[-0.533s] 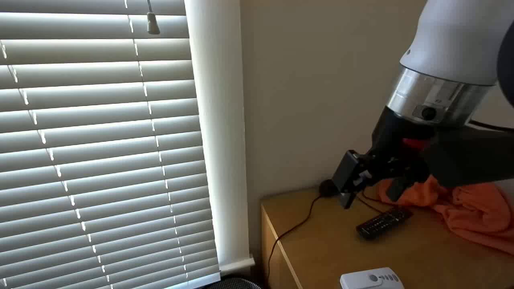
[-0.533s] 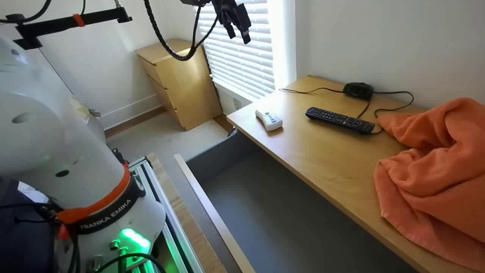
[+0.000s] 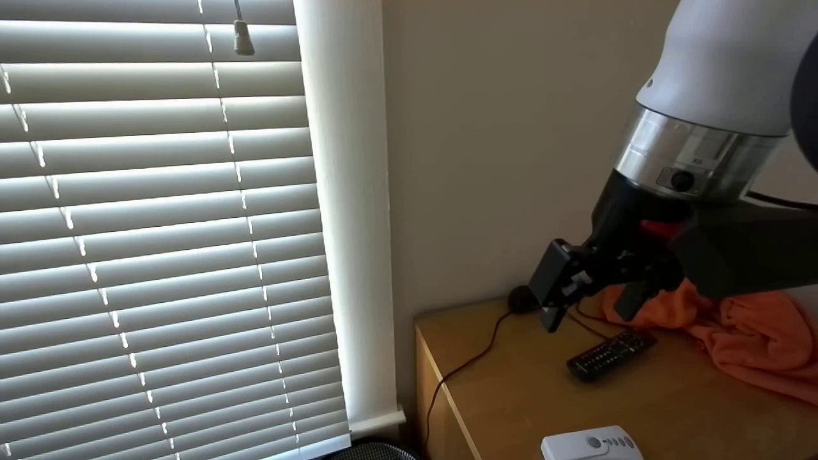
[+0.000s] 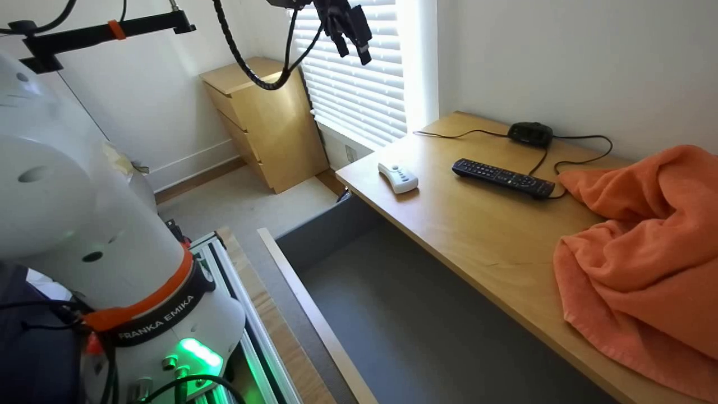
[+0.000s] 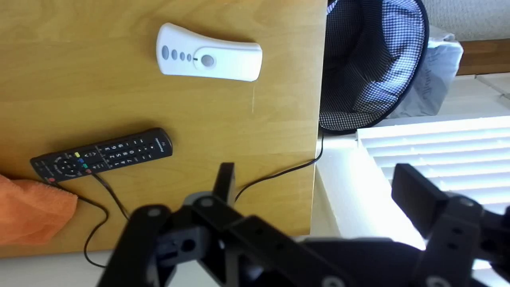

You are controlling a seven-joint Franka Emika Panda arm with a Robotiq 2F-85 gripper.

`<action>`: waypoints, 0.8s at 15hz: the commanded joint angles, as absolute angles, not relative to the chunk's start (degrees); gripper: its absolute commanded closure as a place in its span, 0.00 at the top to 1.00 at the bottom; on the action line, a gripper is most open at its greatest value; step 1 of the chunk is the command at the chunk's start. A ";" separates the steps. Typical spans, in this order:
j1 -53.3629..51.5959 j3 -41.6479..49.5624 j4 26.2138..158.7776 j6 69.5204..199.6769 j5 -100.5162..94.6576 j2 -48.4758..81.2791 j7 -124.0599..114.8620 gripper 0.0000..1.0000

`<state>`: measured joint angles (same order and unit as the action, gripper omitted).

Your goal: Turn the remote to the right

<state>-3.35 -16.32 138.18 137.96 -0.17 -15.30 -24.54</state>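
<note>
The remote is a slim black bar with rows of buttons. It lies flat on the wooden dresser top and shows in both exterior views (image 3: pixel 611 355) (image 4: pixel 503 178). In the wrist view the remote (image 5: pixel 103 154) lies at the left, slightly slanted, one end close to the orange cloth. My gripper (image 5: pixel 318 183) is open with nothing between its fingers. It hangs in the air above the dresser, apart from the remote, in both exterior views (image 3: pixel 589 313) (image 4: pixel 353 55). In the wrist view the remote is left of and above the fingers.
An orange cloth (image 4: pixel 645 264) is heaped beside the remote. A white flat rectangular object (image 5: pixel 209 56) lies near the dresser's end. A round black puck (image 4: pixel 530 133) with cables sits by the wall. An open drawer (image 4: pixel 392 297) extends below the dresser top (image 4: pixel 477 235). Window blinds (image 3: pixel 160 255) stand nearby.
</note>
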 commanded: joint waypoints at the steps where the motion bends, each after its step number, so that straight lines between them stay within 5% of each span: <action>1: -3.24 -14.32 135.42 137.01 -1.25 -12.38 -24.72 1.00; 12: 2.24 -3.46 122.03 141.73 -15.89 6.36 -46.06 1.00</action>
